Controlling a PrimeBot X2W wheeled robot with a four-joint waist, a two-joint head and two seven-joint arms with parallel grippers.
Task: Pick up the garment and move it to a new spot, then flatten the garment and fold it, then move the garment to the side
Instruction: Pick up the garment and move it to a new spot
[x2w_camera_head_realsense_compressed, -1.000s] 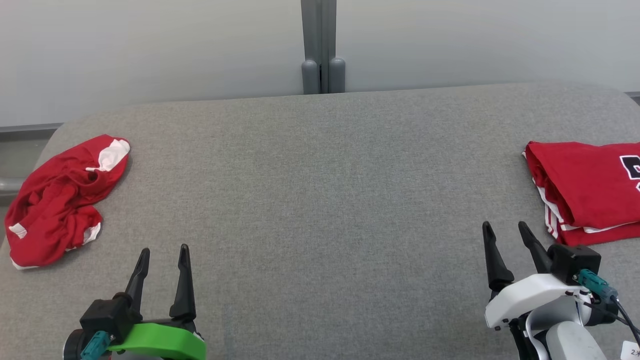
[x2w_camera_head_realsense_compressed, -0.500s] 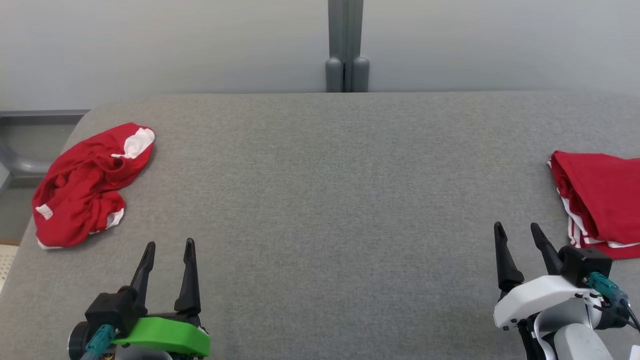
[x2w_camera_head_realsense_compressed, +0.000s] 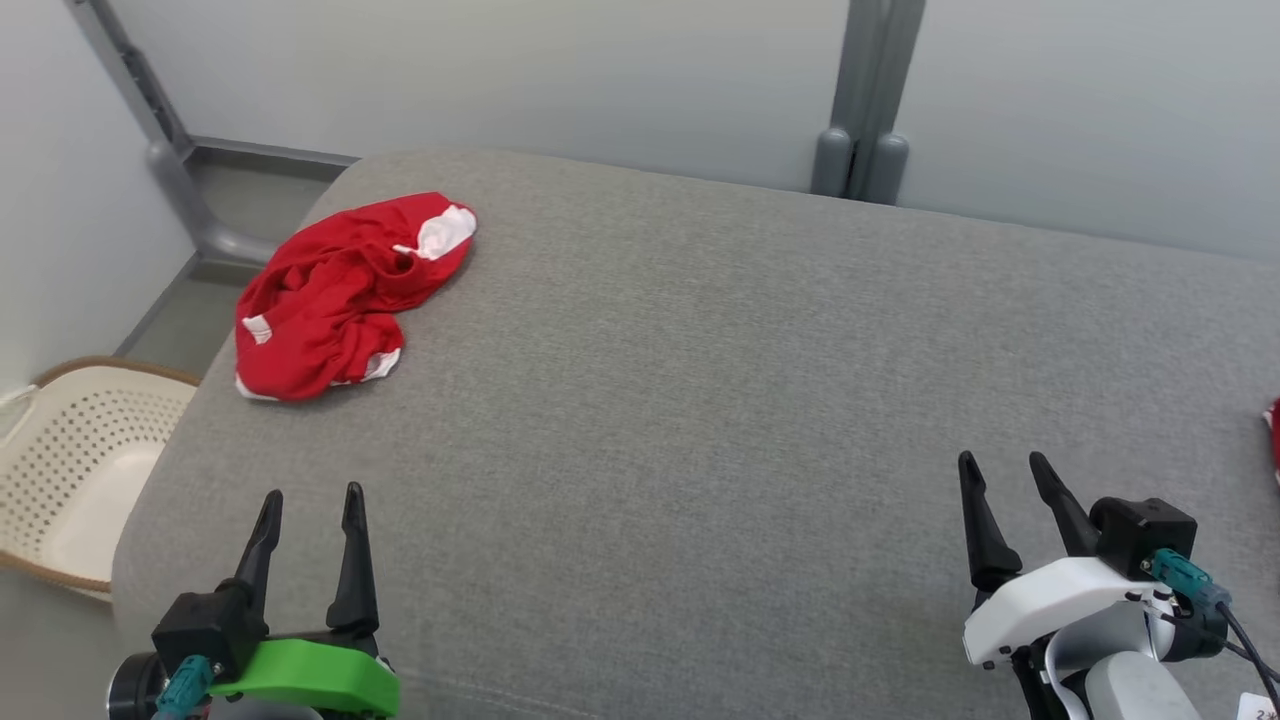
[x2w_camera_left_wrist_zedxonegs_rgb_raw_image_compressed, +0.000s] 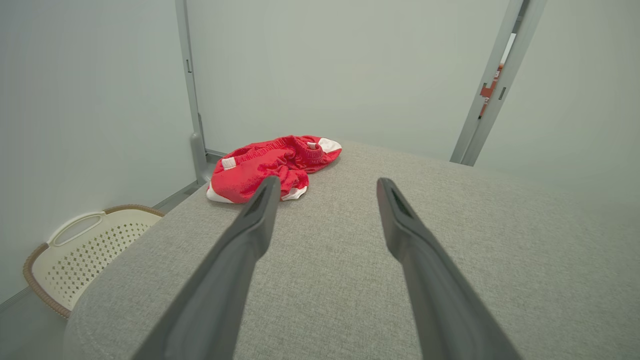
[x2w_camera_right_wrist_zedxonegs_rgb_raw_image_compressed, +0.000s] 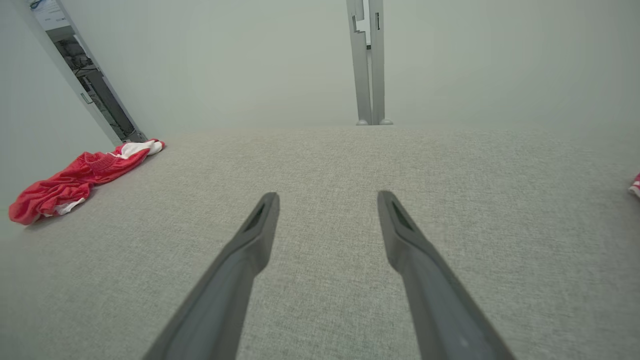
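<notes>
Garment (x2w_camera_head_realsense_compressed: 340, 295) lay crumpled at the tabletop's (x2w_camera_head_realsense_compressed: 700, 400) far left corner. I saw left gripper (x2w_camera_head_realsense_compressed: 312, 491) and right gripper (x2w_camera_head_realsense_compressed: 1001, 458) both spread, empty, well apart from it.

1. Red scrap (x2w_camera_head_realsense_compressed: 1274, 440) at the right end of the grey table (x2w_camera_head_realsense_compressed: 700, 400), cut by the picture's edge; we cannot tell what it is.
2. Perforated basket (x2w_camera_head_realsense_compressed: 90, 440) beside the table's left end, cropped at the edge.
3. Crumpled garment (x2w_camera_head_realsense_compressed: 335, 295) on the table's far left corner; its folds hide its shape from us.
</notes>
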